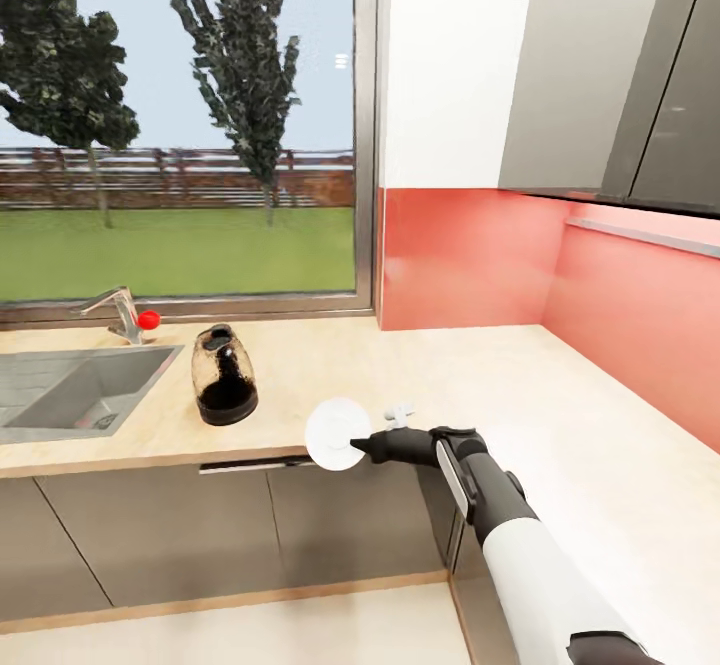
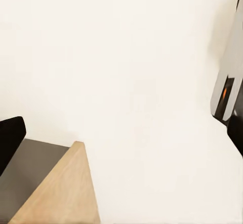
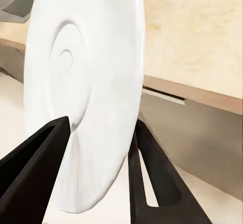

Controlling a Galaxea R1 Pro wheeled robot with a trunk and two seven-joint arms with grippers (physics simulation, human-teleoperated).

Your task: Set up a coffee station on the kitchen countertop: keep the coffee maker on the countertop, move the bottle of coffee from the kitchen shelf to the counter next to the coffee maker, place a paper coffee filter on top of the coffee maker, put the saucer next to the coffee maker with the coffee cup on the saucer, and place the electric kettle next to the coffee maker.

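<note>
saucer [image 1: 335, 433] | clamped on edge in right pincer [image 1: 360, 445] | over countertop [image 1: 420, 365] front | left pincer state unclear

The kitchen was bright with flat, even daylight from the window [image 1: 180, 125]. The counter [image 1: 560, 415] washed out to a pale glare toward the right. Shadows were faint. The renders looked soft and slightly blurred.

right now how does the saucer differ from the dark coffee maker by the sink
The saucer is white, thin and flat; the coffee maker is dark, glassy and bulbous. The saucer is held on edge between the right gripper's fingers at the counter's front edge, while the coffee maker stands upright on the countertop beside the sink. Both are near that front edge.
</note>
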